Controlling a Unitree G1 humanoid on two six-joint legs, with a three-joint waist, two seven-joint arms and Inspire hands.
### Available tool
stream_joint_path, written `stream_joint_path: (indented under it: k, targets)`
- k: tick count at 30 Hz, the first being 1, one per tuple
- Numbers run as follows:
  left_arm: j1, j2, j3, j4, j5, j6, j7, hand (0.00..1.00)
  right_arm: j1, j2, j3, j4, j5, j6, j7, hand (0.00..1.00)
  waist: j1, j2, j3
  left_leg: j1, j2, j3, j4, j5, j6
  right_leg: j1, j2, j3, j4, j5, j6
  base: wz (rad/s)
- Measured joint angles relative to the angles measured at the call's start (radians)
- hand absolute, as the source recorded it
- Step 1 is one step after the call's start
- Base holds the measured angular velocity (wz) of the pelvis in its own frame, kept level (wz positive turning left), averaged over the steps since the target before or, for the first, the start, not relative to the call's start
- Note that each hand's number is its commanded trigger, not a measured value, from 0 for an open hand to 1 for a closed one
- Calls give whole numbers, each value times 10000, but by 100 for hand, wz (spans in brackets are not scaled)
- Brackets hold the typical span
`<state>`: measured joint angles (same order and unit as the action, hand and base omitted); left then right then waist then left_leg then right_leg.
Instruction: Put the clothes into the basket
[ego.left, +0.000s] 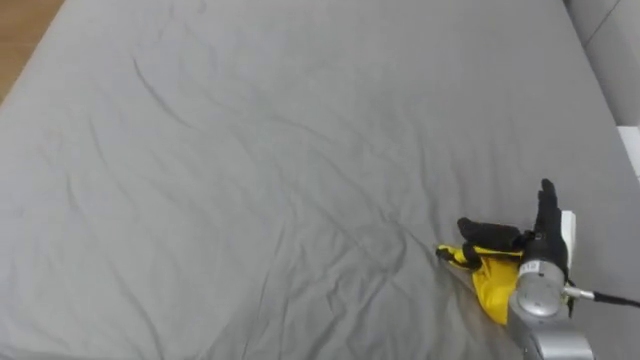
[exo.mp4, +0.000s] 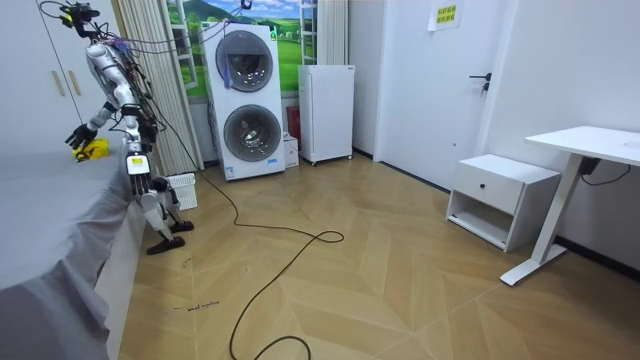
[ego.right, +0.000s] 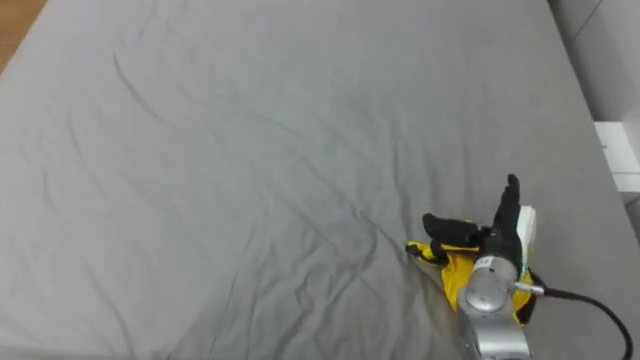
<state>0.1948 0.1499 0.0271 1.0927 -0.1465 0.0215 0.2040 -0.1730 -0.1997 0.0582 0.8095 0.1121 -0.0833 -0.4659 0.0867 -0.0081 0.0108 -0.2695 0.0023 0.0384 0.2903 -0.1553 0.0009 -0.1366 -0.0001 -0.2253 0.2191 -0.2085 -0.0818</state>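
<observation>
Yellow garment (ego.left: 488, 282), bunched at the lower right of the frame, lies under the robot's open right hand (ego.left: 533, 245) on the grey bed sheet (ego.left: 250, 150). It is probably gathered small for carrying to the white basket (exo.mp4: 182, 190) beside the robot's legs.

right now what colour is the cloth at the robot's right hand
The cloth is yellow, clearest in the left eye view.

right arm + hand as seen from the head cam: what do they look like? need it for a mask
The right hand has black fingers and a black thumb, with a white rectangular tag along its back. Behind it sits a rounded silver-grey metal wrist housing, wider than the hand. A thin dark cable leaves the wrist toward the view's right edge.
</observation>
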Motion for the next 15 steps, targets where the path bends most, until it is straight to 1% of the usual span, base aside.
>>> stream_joint_path:
  k: [2,5,7,9,12,15]
  targets:
    - [-107,12,-1,55,1,28,9,0,90,45,100,90,-109,70,6,0,-34,2,0,-11,-8,1,-41,1,0,-6,-1,-5,-21,0,0,0]
    - [-155,54,-103,59,-31,-3,29,0,352,50,380,423,-835,84,23,0,-95,-13,-7,120,-18,-20,-167,2,-1,81,-3,-76,-21,0,1,7]
    - [-153,62,-260,29,-216,-23,34,0,706,99,404,437,-1191,84,14,0,-156,-16,-12,196,-31,-89,-222,8,-11,175,-13,-253,-44,0,1,11]
    - [-145,64,-328,-60,-289,-36,66,0,987,167,413,396,-1737,85,6,0,-267,-58,-34,194,-43,-97,-234,11,-15,257,-11,-355,-163,0,1,14]
    - [-149,61,-329,-147,-521,-80,68,0,1283,305,420,283,-2429,143,9,0,-287,-118,-62,198,-21,-23,-236,12,-18,250,-9,-360,-164,0,2,0]
    - [-156,61,-331,-169,-607,-134,68,0,1614,319,546,-68,-2709,206,17,0,-288,-144,-90,215,-7,81,-232,12,-17,239,-19,-348,-159,3,5,-8]
